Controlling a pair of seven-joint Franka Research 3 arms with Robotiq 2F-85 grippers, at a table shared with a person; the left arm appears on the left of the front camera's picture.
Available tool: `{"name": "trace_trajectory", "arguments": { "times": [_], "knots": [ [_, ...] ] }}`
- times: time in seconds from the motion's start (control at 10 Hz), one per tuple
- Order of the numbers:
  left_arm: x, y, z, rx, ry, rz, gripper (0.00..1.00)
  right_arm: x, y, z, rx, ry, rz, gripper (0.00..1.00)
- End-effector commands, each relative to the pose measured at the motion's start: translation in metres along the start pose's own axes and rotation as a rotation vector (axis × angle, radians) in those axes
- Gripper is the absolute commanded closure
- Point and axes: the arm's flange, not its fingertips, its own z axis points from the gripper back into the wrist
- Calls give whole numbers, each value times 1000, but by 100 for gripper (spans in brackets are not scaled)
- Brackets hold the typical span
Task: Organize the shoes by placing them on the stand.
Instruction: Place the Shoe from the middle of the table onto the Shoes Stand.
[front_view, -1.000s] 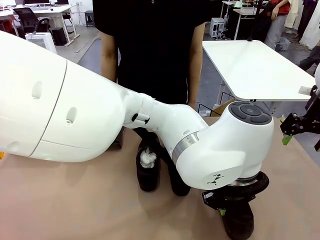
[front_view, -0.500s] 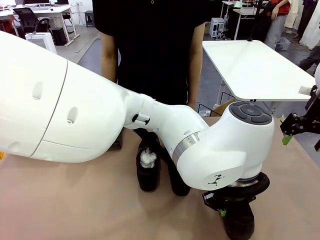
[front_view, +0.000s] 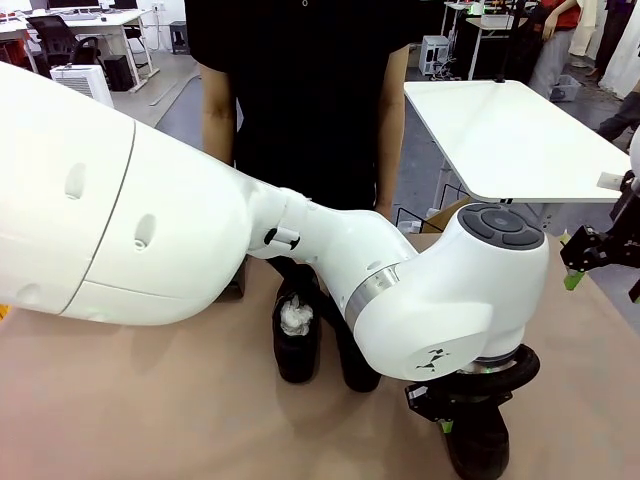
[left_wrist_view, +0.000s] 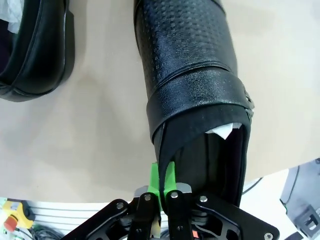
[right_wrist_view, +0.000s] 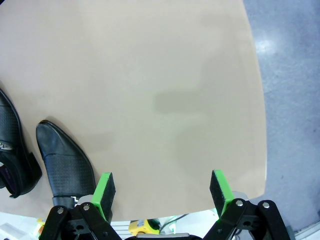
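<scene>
1. Left tool (left_wrist_view: 162, 174): green pads pinched shut on the thin collar edge at the heel of the held shoe (left_wrist_view: 190, 80), at 6 o'clock in my left wrist view.
2. Held shoe: black leather with a fine perforated grain, a smooth strap band across it, a small metal fitting at the strap's end, and white paper peeking from the opening. Its toe points to 12 o'clock.
3. In the front view it sits at 5 o'clock under the left arm's wrist, near the close edge of the tabletop (front_view: 150, 400), which is tan, matte and smooth.
4. Paper-stuffed shoe (front_view: 297, 335): near centre, glossy, with a rounded toe and crumpled white paper inside. A second shoe (front_view: 358, 372) is just beside it at its 3 o'clock, partly hidden by the arm.
5. In the left wrist view a glossy shoe side (left_wrist_view: 37, 55) shows at 10 o'clock, apart from the held shoe, with a bare strip between them.
6. Right tool (right_wrist_view: 162, 192): jaws spread wide with nothing between the pads, above bare tabletop.
7. In the right wrist view a pointed perforated toe (right_wrist_view: 67, 162) and another black shoe (right_wrist_view: 12, 145) lie at 8 to 9 o'clock. The surface is open from 10 to 2 o'clock, with a curved edge at 3 o'clock and grey floor beyond.
8. A person (front_view: 300, 90) in a black top stands at 12 o'clock.
</scene>
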Motion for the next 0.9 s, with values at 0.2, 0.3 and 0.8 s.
{"name": "trace_trajectory", "arguments": {
  "times": [0.2, 0.3, 0.8],
  "knots": [
    [-18, 39, 82, -104, -96, -107, 100, -3, -1, 0, -5, -4, 18, 0],
    [-12, 56, 100, -134, -128, -121, 100, -3, -1, 0, -5, -4, 18, 0],
    [31, 88, 125, -160, -173, -152, 100, -3, -1, 0, -5, -4, 18, 0]
  ]
}}
